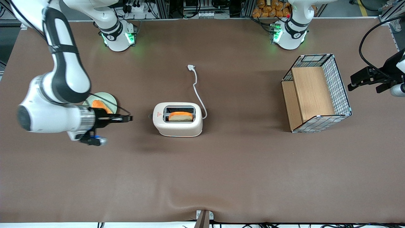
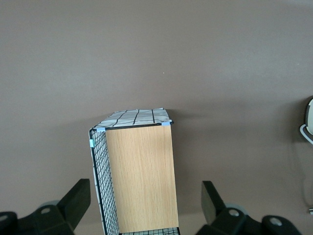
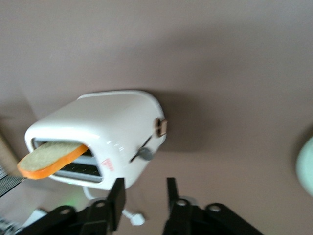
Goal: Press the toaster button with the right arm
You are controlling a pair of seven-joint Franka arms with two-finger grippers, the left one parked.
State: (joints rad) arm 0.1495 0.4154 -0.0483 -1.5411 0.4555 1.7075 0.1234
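Front view: white toaster (image 1: 177,119), tool (image 1: 130,118) apart beside it.

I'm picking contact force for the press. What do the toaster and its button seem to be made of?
The toaster looks like glossy white moulded plastic: rounded corners and soft highlights on its shell in the right wrist view. The button looks like a small grey knob, probably plastic too, on a thin dark lever; metal can't be ruled out. The gripper is level with that end, fingers slightly apart, not touching.
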